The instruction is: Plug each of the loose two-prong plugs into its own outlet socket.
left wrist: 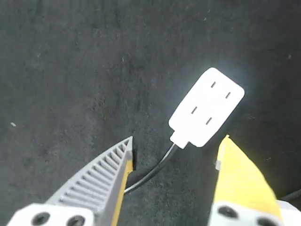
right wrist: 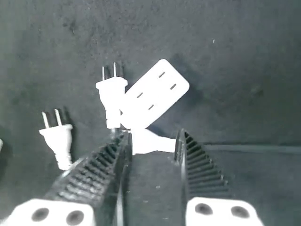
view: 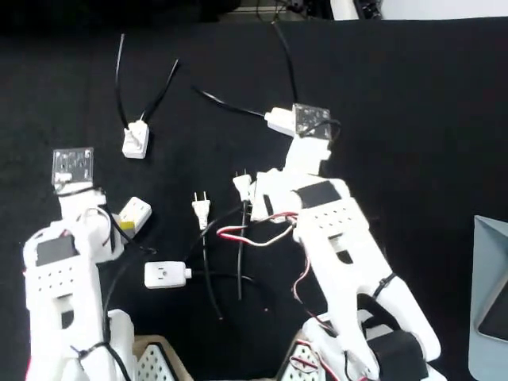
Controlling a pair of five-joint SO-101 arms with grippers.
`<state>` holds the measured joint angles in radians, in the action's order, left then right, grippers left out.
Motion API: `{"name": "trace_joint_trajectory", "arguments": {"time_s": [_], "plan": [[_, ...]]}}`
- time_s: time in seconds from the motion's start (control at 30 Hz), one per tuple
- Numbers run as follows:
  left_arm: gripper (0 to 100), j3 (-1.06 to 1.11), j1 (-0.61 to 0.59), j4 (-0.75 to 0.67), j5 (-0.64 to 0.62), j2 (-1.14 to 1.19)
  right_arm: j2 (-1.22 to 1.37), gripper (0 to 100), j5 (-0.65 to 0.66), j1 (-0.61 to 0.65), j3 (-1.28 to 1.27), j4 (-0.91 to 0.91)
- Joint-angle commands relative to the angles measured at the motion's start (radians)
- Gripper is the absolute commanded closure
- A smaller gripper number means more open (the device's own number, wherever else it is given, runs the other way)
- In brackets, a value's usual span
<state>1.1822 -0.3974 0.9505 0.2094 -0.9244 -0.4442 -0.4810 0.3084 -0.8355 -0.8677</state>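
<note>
Right wrist view: right gripper [right wrist: 154, 136] spread, straddling the cord neck of a white socket [right wrist: 157, 89] mid-desk, one plug [right wrist: 111, 89] touching it. I'd pinch low on that neck so the slots stay clear. The left gripper [left wrist: 178, 140] sits spread just short of a second socket [left wrist: 207, 107].

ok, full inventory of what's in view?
far socket: 1, white, table's far left, black cords
near socket: 1, white, near side, left of centre
third socket: 1, white, just ahead of left hand
fourth socket: 1, white, at right hand
plugs: 2, white, table centre, one beside fourth socket
corded block: 1, white, far centre, type unclear
table: 1, black
panel: 1, grey-blue, right edge
left hand: 1, grey and yellow, open
right hand: 1, at fourth socket's cord end
</note>
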Motion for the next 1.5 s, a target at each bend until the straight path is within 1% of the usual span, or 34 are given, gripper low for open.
{"name": "trace_joint_trajectory", "arguments": {"time_s": [0.0,0.2,0.3,0.43,0.7,0.83,1.0,1.2,1.47], "plan": [[72,0.053,-0.004,-0.052,-0.028,-0.078,-0.030,84.1,-0.150,0.035,-0.004,-0.009],[72,0.113,-0.001,-0.052,-0.023,-0.118,-0.028,83.9,-0.161,0.018,-0.031,-0.061],[72,0.117,-0.001,-0.052,-0.025,-0.127,-0.018,83.9,-0.160,-0.038,-0.036,-0.063],[72,0.119,-0.001,-0.052,-0.023,-0.126,0.077,84.1,-0.157,-0.123,-0.022,-0.068],[72,0.130,-0.001,-0.054,-0.021,-0.127,0.292,84.2,-0.167,-0.130,0.059,-0.069],[72,0.130,-0.001,-0.054,-0.020,-0.127,0.355,84.2,-0.207,-0.152,0.107,-0.066],[72,0.130,-0.001,-0.054,-0.020,-0.127,0.367,84.3,-0.206,-0.213,0.148,-0.068],[72,0.163,-0.001,-0.110,-0.020,-0.127,0.375,84.3,-0.210,-0.219,0.140,-0.055],[72,0.165,-0.001,-0.110,-0.020,-0.127,0.407,84.3,-0.210,-0.242,0.143,-0.054]]}}
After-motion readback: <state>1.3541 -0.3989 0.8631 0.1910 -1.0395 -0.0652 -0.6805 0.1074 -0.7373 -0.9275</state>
